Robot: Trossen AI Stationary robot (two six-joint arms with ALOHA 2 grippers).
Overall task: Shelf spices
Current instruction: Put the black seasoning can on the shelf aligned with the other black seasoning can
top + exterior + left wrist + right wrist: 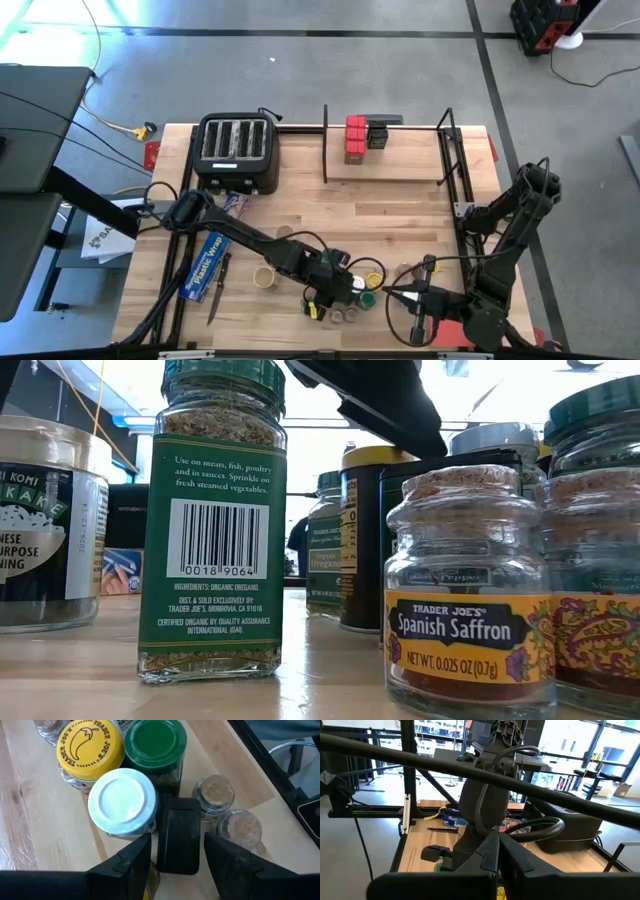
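Left gripper down over the spice cluster at the near edge of the table. Its fingers stand apart, one on each side of a black box; from the wrist view neither pad seems to press the box yet, so I'd call it open and straddling, not gripping. Hard to be sure of contact.

Packed tight against the box: white-lid jar, green-lid jar just behind, yellow-lid jar beside that, two tiny cork-topped jars on the other flank.

Shelf sits at the far side, well apart from the cluster. Red tins and a black box already on it. Most spices not yet shelved.

Right gripper parked near the right front corner, fingers shut, empty, waiting.

Toaster far left; blue wrap box near the left arm.

Step, as I read it: a pick on the black box, early in the task. Next move calls for closing squarely on the box, then a straight lift. The white-lid jar touches one finger's side and could tip or drag along.
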